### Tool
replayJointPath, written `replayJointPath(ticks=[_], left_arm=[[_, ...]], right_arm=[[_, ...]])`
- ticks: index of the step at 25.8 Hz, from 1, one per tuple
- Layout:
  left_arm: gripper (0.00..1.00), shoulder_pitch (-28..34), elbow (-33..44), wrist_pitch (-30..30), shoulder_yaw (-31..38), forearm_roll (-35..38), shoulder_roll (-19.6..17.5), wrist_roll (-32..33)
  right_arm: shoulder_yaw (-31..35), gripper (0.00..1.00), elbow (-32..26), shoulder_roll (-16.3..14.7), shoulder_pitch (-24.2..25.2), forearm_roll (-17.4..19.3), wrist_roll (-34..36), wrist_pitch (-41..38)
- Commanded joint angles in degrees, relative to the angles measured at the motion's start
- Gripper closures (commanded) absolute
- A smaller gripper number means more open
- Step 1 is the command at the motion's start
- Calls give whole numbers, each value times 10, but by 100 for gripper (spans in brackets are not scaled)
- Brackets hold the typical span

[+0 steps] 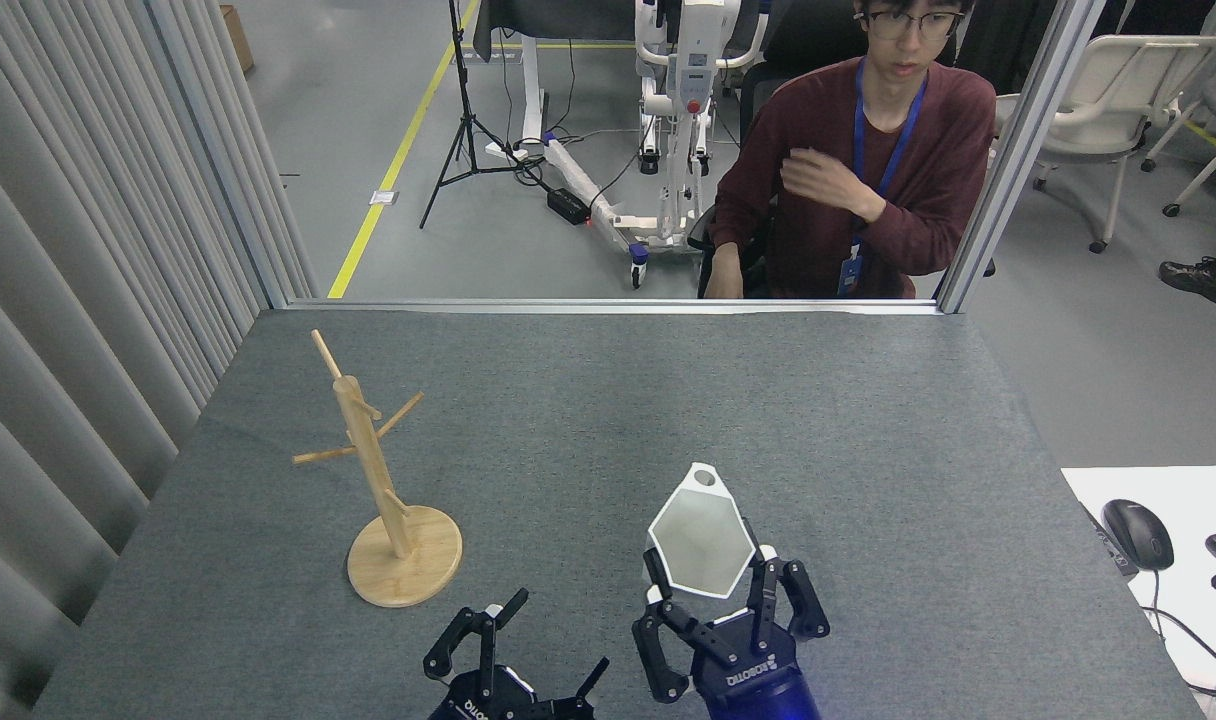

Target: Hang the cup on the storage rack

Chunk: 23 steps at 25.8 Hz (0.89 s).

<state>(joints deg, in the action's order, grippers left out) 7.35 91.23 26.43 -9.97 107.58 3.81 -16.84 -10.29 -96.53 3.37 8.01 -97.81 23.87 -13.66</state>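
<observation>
The right pincer (709, 585) pinches the white matte faceted cup with its hexagonal rim (701, 541), holding it above the grey felt-covered table (668, 420) near the front edge, its holed tab pointing away from the robot; the left pincer (513, 645) sits just beside it, fingers spread and empty; the light wooden mug tree with angled pegs and round disc base (376, 480) stands upright to the left, apart from both; a person in a maroon sweater (858, 170) sits beyond the table.

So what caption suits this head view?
Right claw holds the white cup above the table, right of the wooden rack; left claw open.
</observation>
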Motion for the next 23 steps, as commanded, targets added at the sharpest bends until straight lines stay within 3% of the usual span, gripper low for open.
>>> replayJointPath(ticks=[1, 13, 23], left_arm=[[1, -8, 1, -2, -22, 7, 5, 8], [1, -25, 11, -1, -62, 7, 9, 14], [1, -36, 3, -2, -65, 7, 10, 15]], right_arm=[[-45, 42, 10, 0, 2, -14, 6, 23], [-105, 42, 55, -1, 9, -38, 21, 49], [-131, 41, 56, -6, 24, -45, 26, 51]])
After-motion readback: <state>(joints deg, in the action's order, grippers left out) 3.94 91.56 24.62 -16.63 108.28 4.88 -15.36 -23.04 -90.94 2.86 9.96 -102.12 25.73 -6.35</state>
